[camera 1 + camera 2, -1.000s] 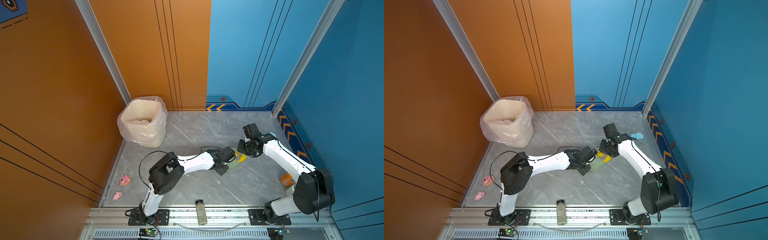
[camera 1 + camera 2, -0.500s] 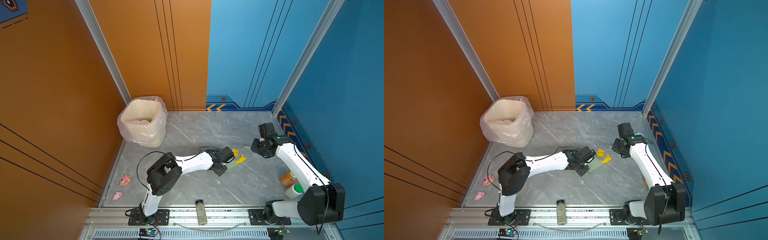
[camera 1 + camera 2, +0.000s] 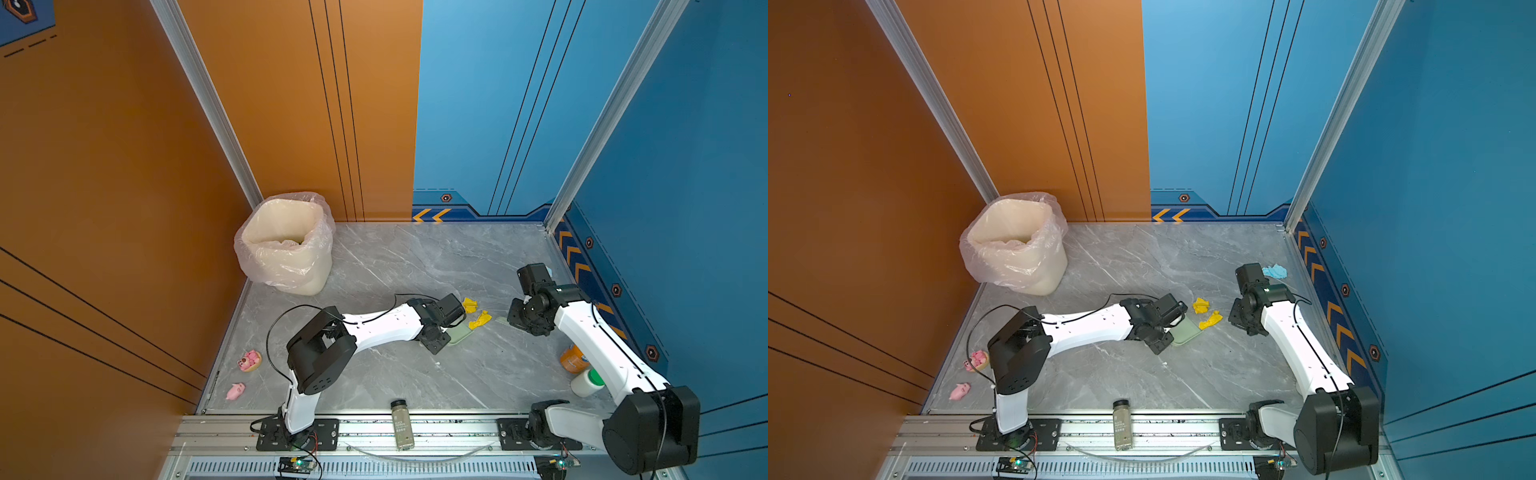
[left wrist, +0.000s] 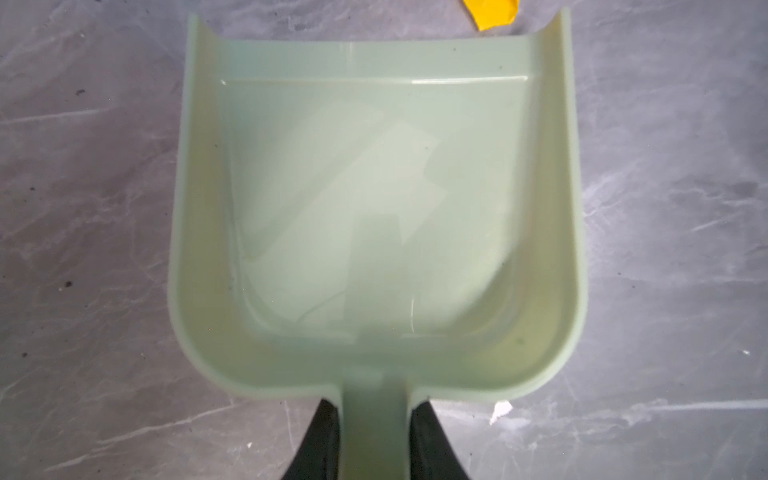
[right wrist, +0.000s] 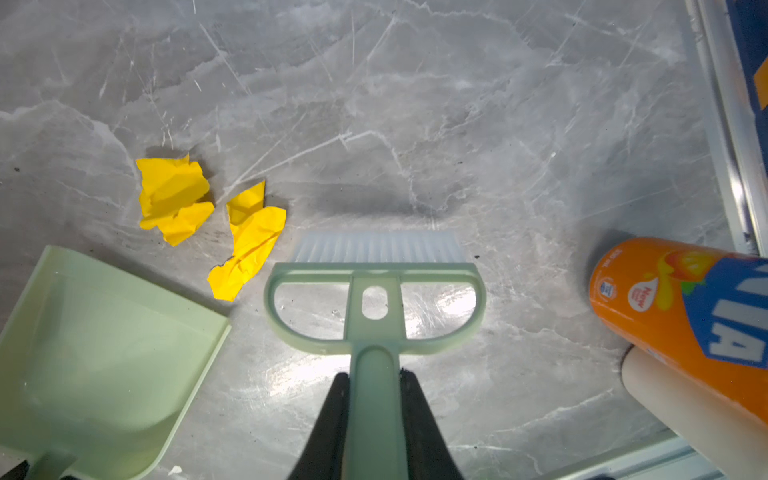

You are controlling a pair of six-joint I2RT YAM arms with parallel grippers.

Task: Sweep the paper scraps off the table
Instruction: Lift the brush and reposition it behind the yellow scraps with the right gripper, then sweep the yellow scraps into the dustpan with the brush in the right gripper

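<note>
Two yellow paper scraps [image 3: 470, 304] [image 3: 479, 320] lie on the grey table [image 3: 415, 257], just off the lip of a pale green dustpan [image 3: 459, 333]. In the left wrist view the dustpan [image 4: 374, 208] is empty, and my left gripper [image 4: 376, 409] is shut on its handle. My right gripper [image 5: 374, 378] is shut on the handle of a pale green brush [image 5: 374, 299]. The bristles stand on the table right of the scraps [image 5: 249, 245], apart from them. A light blue scrap [image 3: 1274, 271] lies behind the right arm near the right wall.
A plastic-lined bin [image 3: 286, 245] stands at the back left. Two pink pig figurines [image 3: 249, 360] [image 3: 235, 390] lie by the left edge. An orange can [image 3: 573, 359] and a white bottle [image 3: 586, 382] are at the front right. A spice jar [image 3: 402, 424] rests on the front rail.
My right arm has swung the brush to the right, away from the dustpan, and the two yellow scraps now show. The left arm and dustpan have stayed nearly still.
</note>
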